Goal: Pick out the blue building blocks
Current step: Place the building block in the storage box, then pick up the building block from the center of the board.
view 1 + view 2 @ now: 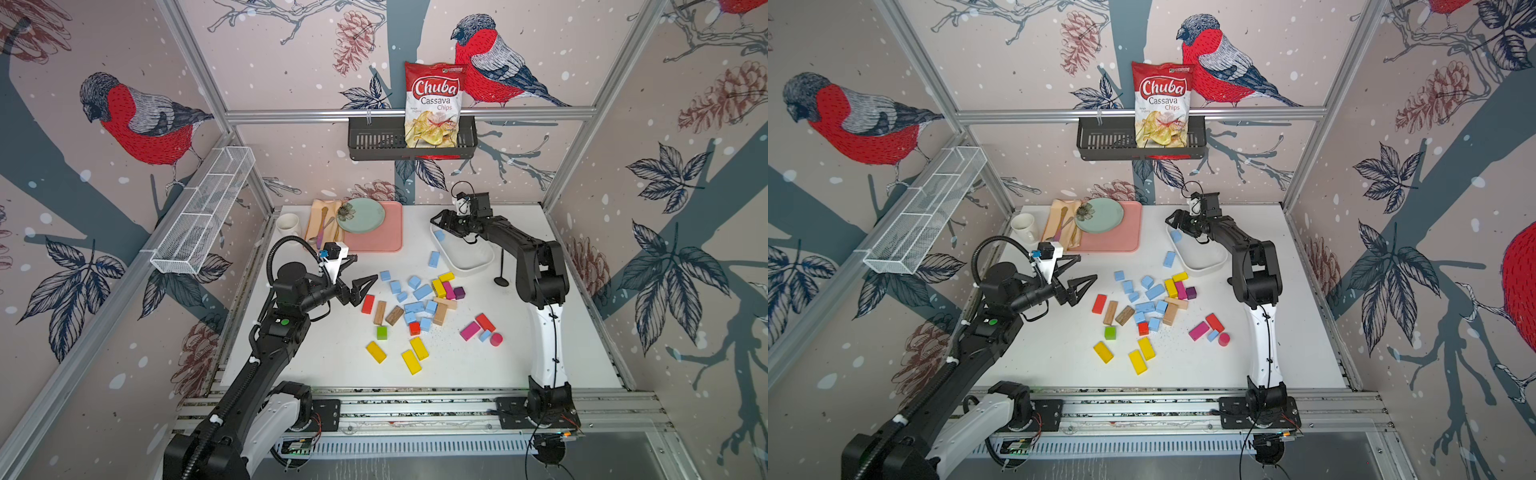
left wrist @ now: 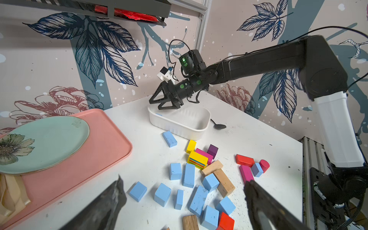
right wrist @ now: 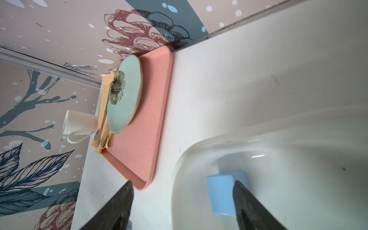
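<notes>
Several blue building blocks lie mixed with other blocks mid-table. A blue bar lies just outside the white container. One blue cube rests inside the container at its far end. My right gripper hangs open above that end, one finger partly covering the cube. My left gripper hovers open and empty at the pile's left edge.
Yellow, red, magenta, purple, green and plain wooden blocks lie among the blue ones. A pink tray with a green plate and a white mug sit at the back left. A black spoon lies beside the container.
</notes>
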{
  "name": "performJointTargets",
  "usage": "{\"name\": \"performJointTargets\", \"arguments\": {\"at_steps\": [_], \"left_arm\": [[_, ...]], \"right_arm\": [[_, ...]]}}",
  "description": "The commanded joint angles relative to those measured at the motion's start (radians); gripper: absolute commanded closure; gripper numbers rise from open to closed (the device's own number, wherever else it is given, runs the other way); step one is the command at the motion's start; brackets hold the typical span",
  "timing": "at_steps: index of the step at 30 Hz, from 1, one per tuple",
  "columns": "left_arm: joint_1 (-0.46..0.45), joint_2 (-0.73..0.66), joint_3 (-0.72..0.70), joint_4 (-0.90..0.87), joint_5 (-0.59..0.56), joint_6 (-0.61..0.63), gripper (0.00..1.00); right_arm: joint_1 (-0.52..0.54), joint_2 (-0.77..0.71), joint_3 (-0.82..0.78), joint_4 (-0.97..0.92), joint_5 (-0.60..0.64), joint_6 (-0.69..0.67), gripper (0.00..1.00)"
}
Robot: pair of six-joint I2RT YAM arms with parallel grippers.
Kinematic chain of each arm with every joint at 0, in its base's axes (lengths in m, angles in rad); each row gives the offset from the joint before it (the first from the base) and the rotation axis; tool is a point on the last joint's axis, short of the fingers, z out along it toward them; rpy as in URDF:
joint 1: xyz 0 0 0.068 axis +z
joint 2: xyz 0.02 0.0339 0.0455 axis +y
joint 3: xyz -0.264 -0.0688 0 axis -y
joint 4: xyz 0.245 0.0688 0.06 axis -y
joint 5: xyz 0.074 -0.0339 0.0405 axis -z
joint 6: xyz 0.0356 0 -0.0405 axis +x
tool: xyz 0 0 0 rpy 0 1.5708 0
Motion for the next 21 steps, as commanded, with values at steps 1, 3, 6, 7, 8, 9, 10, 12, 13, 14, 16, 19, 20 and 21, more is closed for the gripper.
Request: {"name": "performJointTargets", "arguments": {"at_steps": [1,3,6,7,8,9,10,12,13,14,16,19,20,21], "left_arm": [[-0.001,-0.007,0.003,0.034,-0.036,-0.011,0.04],[-0.001,-0.009,0.003,0.033,-0.060,-0.015,0.04],[-0.001,-0.011,0.009,0.020,-0.107,-0.024,0.04],[-0.001,-0.011,0.012,0.016,-0.123,-0.030,0.04],[-0.001,-0.012,0.012,0.016,-0.133,-0.036,0.04],[-0.001,-0.010,0.013,0.015,-0.135,-0.039,0.04],[-0.001,-0.009,0.016,0.011,-0.145,-0.045,0.04],[-0.001,-0.004,0.026,-0.003,-0.170,-0.057,0.04],[-0.001,-0.002,0.033,-0.012,-0.179,-0.057,0.04],[-0.001,0.002,0.040,-0.023,-0.188,-0.058,0.04],[0.000,0.005,0.054,-0.042,-0.215,-0.063,0.04],[-0.001,0.009,0.062,-0.051,-0.243,-0.067,0.04],[0.000,0.011,0.065,-0.054,-0.244,-0.070,0.04],[-0.001,0.013,0.068,-0.058,-0.242,-0.070,0.04]], "right_arm": [[0.007,-0.064,-0.016,0.015,0.048,-0.045,0.20],[0.013,-0.112,-0.034,0.009,0.083,-0.068,0.19],[0.029,-0.188,-0.073,-0.004,0.133,-0.113,0.18],[0.037,-0.215,-0.089,-0.010,0.152,-0.128,0.18],[0.044,-0.241,-0.105,-0.017,0.169,-0.144,0.17],[0.050,-0.267,-0.120,-0.026,0.186,-0.157,0.17],[0.058,-0.295,-0.138,-0.038,0.209,-0.173,0.16],[0.074,-0.348,-0.177,-0.055,0.252,-0.205,0.14],[0.084,-0.378,-0.202,-0.062,0.277,-0.221,0.14],[0.093,-0.408,-0.229,-0.069,0.303,-0.235,0.13],[0.112,-0.462,-0.282,-0.079,0.351,-0.258,0.12],[0.145,-0.532,-0.352,-0.114,0.415,-0.273,0.09],[0.157,-0.554,-0.378,-0.127,0.433,-0.275,0.08],[0.168,-0.574,-0.401,-0.137,0.445,-0.278,0.07]]}}
